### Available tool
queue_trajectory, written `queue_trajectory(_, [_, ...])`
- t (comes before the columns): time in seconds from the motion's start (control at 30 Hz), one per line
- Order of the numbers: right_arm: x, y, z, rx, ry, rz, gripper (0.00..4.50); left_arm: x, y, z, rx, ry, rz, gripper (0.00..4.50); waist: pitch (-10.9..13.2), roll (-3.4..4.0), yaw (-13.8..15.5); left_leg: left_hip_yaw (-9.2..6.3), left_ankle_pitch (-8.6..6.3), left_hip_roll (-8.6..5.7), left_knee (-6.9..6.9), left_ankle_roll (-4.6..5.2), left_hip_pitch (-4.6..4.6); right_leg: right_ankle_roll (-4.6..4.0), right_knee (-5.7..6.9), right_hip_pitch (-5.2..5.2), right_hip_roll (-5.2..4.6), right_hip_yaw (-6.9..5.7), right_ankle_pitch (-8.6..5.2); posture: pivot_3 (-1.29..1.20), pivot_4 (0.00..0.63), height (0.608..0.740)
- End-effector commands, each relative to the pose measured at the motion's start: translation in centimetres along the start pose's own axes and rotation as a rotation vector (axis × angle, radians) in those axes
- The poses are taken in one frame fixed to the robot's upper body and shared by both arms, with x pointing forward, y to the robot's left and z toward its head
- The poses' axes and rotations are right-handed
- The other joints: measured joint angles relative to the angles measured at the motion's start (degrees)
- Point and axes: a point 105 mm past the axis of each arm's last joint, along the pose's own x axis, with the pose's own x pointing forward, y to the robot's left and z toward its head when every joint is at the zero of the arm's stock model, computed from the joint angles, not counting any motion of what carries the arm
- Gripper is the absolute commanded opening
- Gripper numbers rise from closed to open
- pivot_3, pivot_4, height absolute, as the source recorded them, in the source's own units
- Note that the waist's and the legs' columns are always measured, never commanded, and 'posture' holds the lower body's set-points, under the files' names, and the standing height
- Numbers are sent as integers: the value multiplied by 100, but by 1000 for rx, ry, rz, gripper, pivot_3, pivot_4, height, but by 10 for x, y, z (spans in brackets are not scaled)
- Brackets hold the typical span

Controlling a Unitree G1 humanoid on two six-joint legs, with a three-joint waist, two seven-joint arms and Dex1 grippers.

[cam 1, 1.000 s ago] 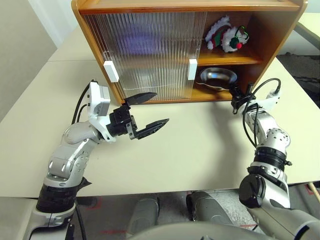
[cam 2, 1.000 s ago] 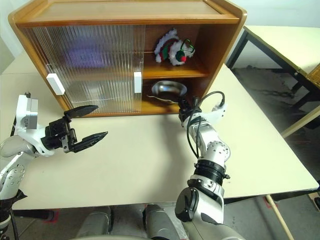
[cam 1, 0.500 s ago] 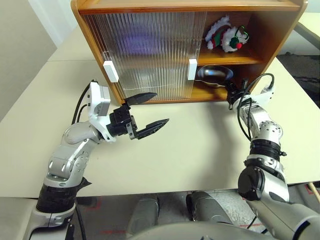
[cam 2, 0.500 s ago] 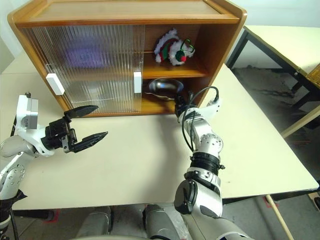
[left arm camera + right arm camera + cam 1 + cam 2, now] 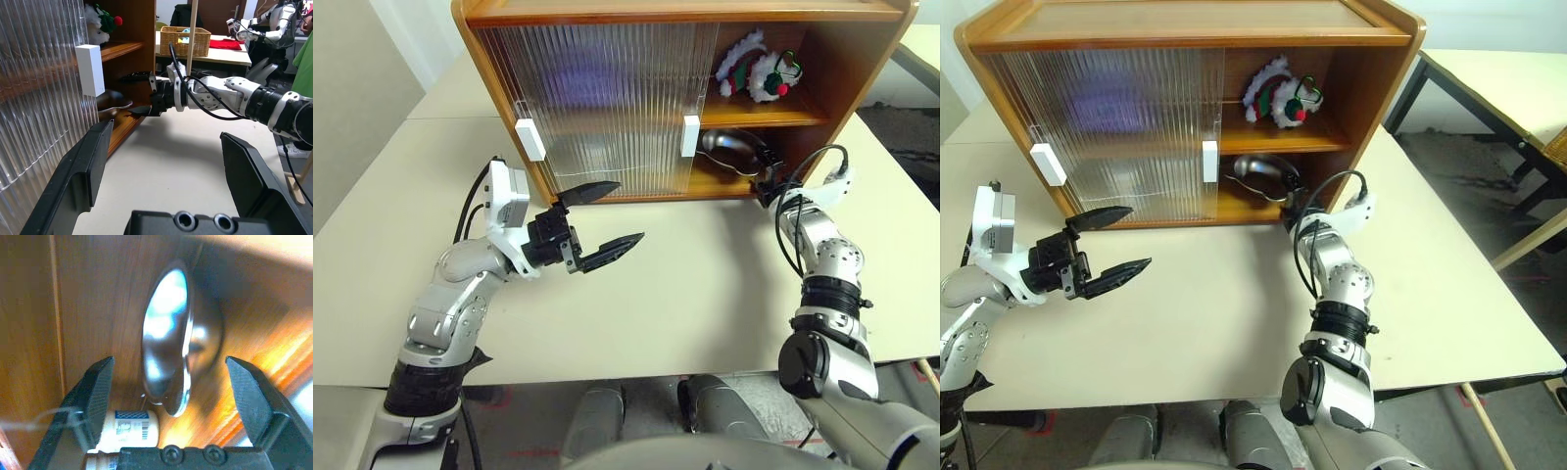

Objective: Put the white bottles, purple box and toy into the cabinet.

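Nearest, the left gripper (image 5: 605, 223) is held over the cream table (image 5: 705, 274) with its fingers spread wide and nothing between them. Further on, the right gripper (image 5: 766, 176) is seen at the cabinet (image 5: 607, 98) opening by the lower shelf, its fingers parted around nothing, just short of the shiny metal dish (image 5: 171, 342); two white bottles are seen lying deeper on that shelf. Behind, on the upper shelf, the toy (image 5: 759, 69) is lodged, right of the ribbed sliding doors (image 5: 597, 98).
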Motion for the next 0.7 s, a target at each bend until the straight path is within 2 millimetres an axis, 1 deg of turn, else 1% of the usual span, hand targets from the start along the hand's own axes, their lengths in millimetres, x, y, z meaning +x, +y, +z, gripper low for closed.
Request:
queue_trajectory(0.03, [-9,0,2,-36,-18,-8,4461,0,-2,-2,3,9,-10,4500,0,0,-2,0,0,0,1,0,0,0,0,0,0,0,0,0,81,740])
queue_trajectory(0.13, [-22,1,7,-71,-14,1,4461,0,-2,-3,3,7,-5,4500,0,0,1,0,0,0,4,0,0,1,0,2,2,0,1,0,81,740])
queue_trajectory(0.27, [-35,-1,8,-122,15,-2,4461,-2,-3,-3,2,8,-2,4500,0,0,2,1,0,0,9,0,1,3,0,5,2,1,2,-1,86,740])
queue_trajectory(0.33, [-49,2,-2,-317,107,59,4461,-2,-3,-3,0,8,-2,4500,0,0,19,1,0,0,12,0,1,4,0,8,2,2,2,-3,88,740])
queue_trajectory(0.37, [-54,3,-8,-385,148,85,4461,-2,-3,-3,0,8,-2,4500,0,-1,24,1,0,-3,12,0,1,5,-1,11,1,1,1,-2,89,740])
queue_trajectory(0.4, [-64,7,-20,-492,233,154,4461,-2,-3,-4,-1,8,-2,4500,0,-1,30,2,0,-3,13,-1,2,7,-1,13,0,1,-1,-1,92,740])
queue_trajectory(0.43, [-70,8,-29,-551,291,201,4461,-2,-3,-4,-1,8,-1,4500,0,-1,30,3,0,-3,15,-1,1,6,-2,13,1,2,-2,-1,92,740])
queue_trajectory(0.47, [-81,11,-41,-605,371,262,4295,-3,-2,-4,-2,9,3,4500,0,-1,29,10,0,-4,15,-1,2,7,-2,15,1,1,-3,-5,93,740])
queue_trajectory(0.53, [-94,12,-55,-666,461,331,3826,-5,-1,-4,-2,12,9,4500,0,-1,15,28,0,-30,16,-4,6,3,-3,22,6,0,-7,-7,95,740])
queue_trajectory(0.57, [-98,13,-58,-695,486,355,3508,-7,0,-4,-2,15,11,4500,0,-1,5,29,0,-44,16,-6,11,-4,-2,24,10,0,-12,-7,95,740])
queue_trajectory(0.63, [-102,18,-63,-758,506,420,2707,-11,1,-6,-3,29,15,4500,1,-2,-2,32,4,-48,17,-12,16,5,-2,29,12,1,-38,-6,96,740])
queue_trajectory(0.67, [-102,24,-64,-792,497,463,2410,-13,2,-6,-4,35,18,4500,1,-2,-1,32,7,-49,18,-15,17,20,-2,30,11,2,-43,-6,96,740])
queue_trajectory(0.7, [-102,33,-68,-837,496,535,1947,-15,3,-7,-3,41,24,4500,1,-3,-1,28,10,-50,19,-17,19,25,-2,31,11,2,-41,-6,96,740])
